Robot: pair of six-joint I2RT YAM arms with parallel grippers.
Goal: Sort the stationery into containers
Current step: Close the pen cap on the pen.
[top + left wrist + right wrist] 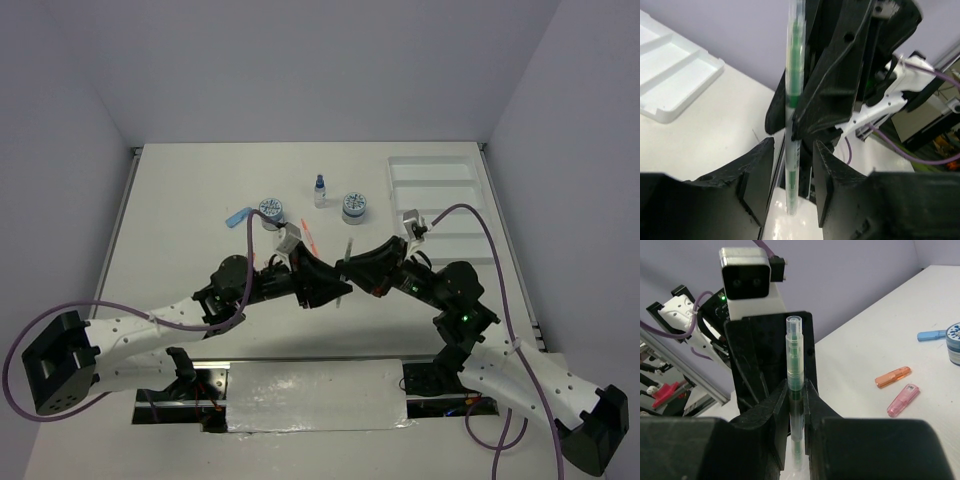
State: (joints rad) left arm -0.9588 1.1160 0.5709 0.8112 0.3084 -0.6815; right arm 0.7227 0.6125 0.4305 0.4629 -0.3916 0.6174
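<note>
Two sets of jaws tip to tip, left of the white tray (pixel 440 162) and nearer the arm bases. Right jaws pressed onto a thin green pen (pixel 794 355), clear-barrelled, its end poking out past the tips. Left jaws spread either side of the same pen, a gap at each side, no contact visible.

Left of the tray, in a row: round blue-grey jar (pixel 354 205), clear blue-capped bottle (pixel 320 190), second jar (pixel 271 208), blue stubby piece (pixel 238 215). Orange piece (pixel 893 376) and pink piece (pixel 903 400) near the second jar, close together, not touching, partly screened from above by the left wrist.

Purple cables (pixel 478 222) looping off both arms.

White desk (pixel 190 190), plain lilac-grey walls on three sides.
</note>
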